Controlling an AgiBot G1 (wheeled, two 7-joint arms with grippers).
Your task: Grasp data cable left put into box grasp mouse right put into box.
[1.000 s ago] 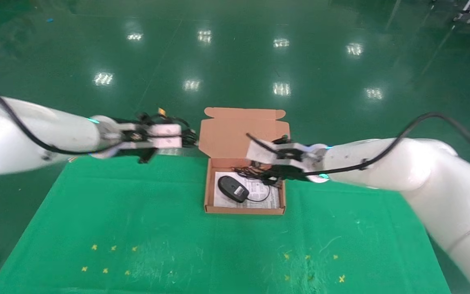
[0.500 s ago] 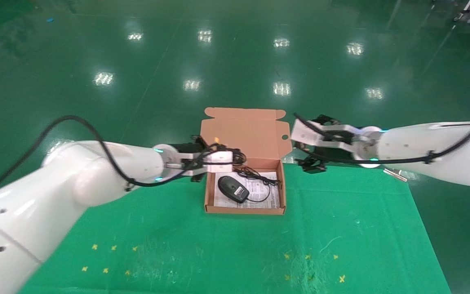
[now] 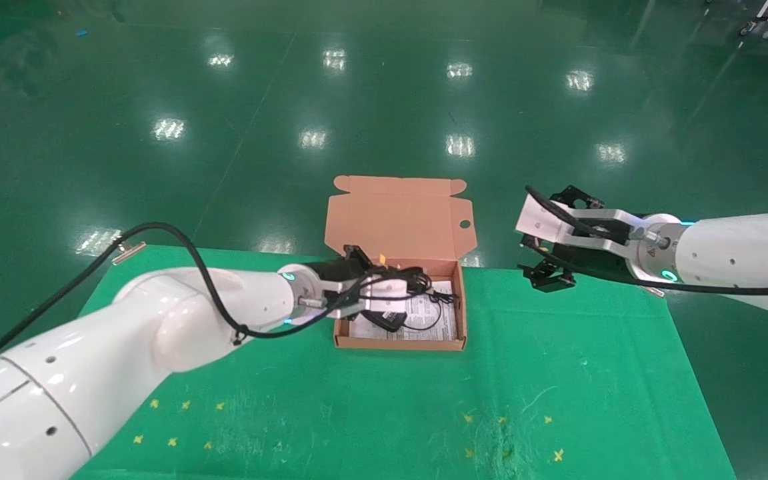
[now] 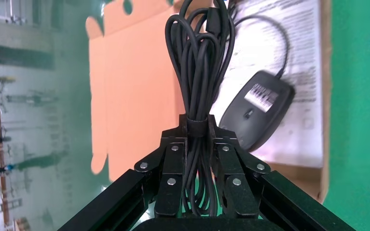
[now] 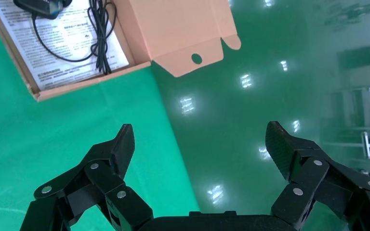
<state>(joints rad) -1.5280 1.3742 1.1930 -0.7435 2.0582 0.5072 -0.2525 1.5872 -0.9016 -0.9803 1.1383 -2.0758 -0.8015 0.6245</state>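
Observation:
The tan box stands open at the table's far edge, its flap lid upright. My left gripper reaches over the box from the left, shut on the data cable, a black looped bundle hanging above the box's inside. In the left wrist view the fingers clamp the bundle at its band. The black mouse lies label-up on the white leaflet in the box, partly hidden under the gripper in the head view. My right gripper is open and empty to the right of the box.
A green cloth covers the table, with small yellow cross marks near its front. The mouse's thin cord lies coiled on the leaflet. Beyond the table's far edge is shiny green floor.
My left gripper has carried the data cable rightward from left of the box to above its inside. My right gripper has drawn back to the right, away from the box.

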